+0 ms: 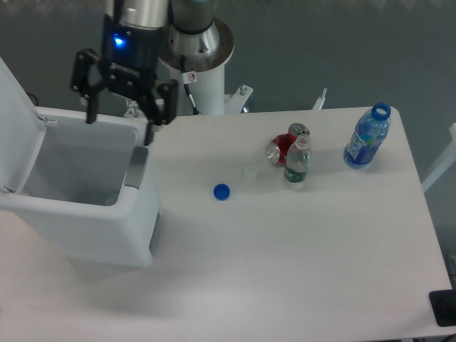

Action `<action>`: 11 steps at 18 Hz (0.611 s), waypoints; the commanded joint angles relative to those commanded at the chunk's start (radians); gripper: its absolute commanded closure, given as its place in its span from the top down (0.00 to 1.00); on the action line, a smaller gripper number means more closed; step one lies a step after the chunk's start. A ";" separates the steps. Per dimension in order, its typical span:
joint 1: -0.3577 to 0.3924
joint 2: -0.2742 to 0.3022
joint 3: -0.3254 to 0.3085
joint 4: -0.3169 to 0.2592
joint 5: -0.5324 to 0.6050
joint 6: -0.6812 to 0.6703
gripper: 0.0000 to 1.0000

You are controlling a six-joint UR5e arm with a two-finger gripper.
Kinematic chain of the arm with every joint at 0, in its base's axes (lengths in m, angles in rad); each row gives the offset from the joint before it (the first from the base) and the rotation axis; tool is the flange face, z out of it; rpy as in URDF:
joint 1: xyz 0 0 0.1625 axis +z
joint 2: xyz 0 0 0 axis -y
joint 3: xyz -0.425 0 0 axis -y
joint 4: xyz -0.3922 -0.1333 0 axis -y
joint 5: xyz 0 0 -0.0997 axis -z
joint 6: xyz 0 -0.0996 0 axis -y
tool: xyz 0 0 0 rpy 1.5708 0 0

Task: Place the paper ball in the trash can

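The trash can [100,231] is a large white bin at the left of the table, with its flip lid [16,132] standing open and a grey inside. My gripper [120,128] hangs over the bin's back rim. Its two black fingers [90,107] are spread wide apart with nothing between them. I cannot see the paper ball on the table, in the gripper, or in the part of the bin's inside that shows.
A blue bottle cap [221,191] lies mid-table, with a faint pale small thing [249,171] just beyond it. A crushed red can [283,146] and a small clear bottle [297,162] stand together. A blue bottle [367,137] stands at the far right. The arm's white base [203,78] is behind the table.
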 joint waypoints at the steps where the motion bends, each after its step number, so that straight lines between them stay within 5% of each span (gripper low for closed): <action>1: 0.002 -0.002 0.000 0.002 0.025 0.005 1.00; 11: 0.026 -0.083 -0.002 0.000 0.223 0.388 1.00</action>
